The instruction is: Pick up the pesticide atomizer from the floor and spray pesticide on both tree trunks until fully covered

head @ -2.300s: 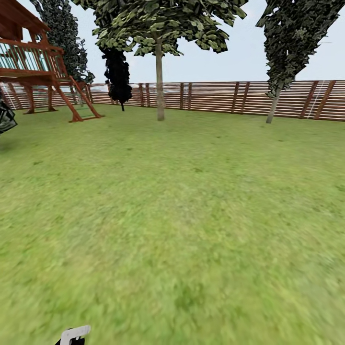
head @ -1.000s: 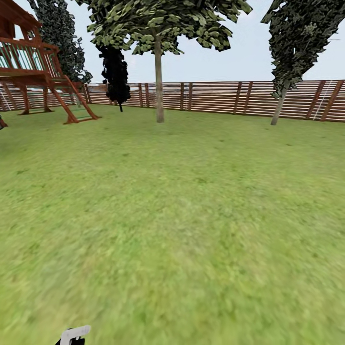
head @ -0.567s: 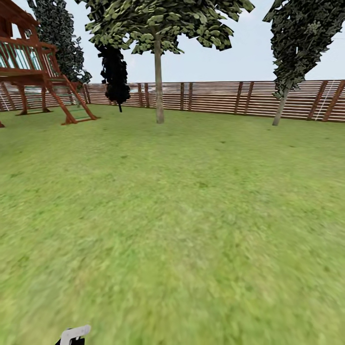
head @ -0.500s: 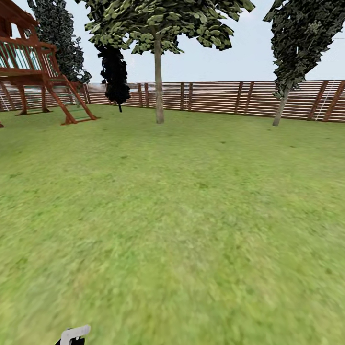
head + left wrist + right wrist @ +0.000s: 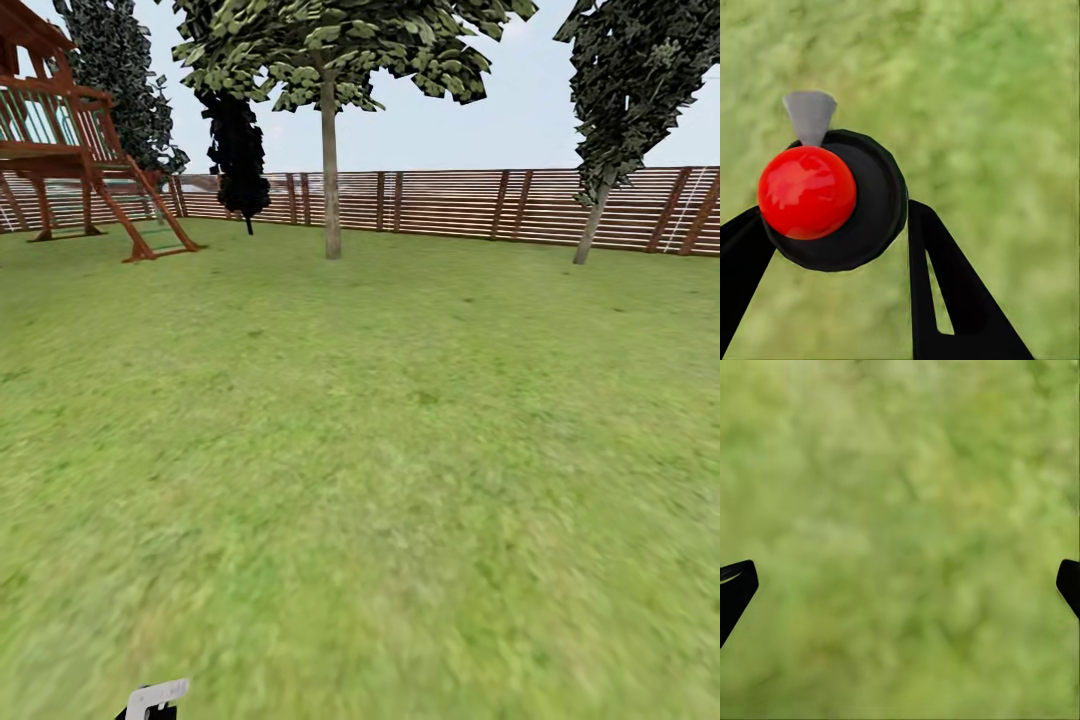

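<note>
Red-capped pesticide atomizer (image 5: 825, 196), black round body with a grey nozzle tip: sits between the two black fingers of the left gripper (image 5: 832, 247), which pinch it; its white tip shows at the head view's lower edge (image 5: 158, 697).

Right gripper (image 5: 900, 585): black fingertips set wide apart, spread, nothing between them, grass beyond.

Risks, as judged: the round body is held by narrow fingers and could twist or slip while the base rolls, leaving the nozzle aimed off the trunk. Both trunks stand well apart from the robot; spraying from here would likely miss. The dark column-shaped tree (image 5: 238, 150) could be mistaken for a target.

Surface: green grass lawn (image 5: 400, 450), open and flat, no obstacles on the way ahead.

Surroundings: brown horizontal-slat wooden fence (image 5: 450, 205) along the far edge. Straight grey-brown trunk under a leafy crown (image 5: 331, 170) ahead; second, leaning grey trunk (image 5: 592, 225) to the right. Red-brown wooden play tower with ladder (image 5: 70, 140) at far left. Pale sky above.
</note>
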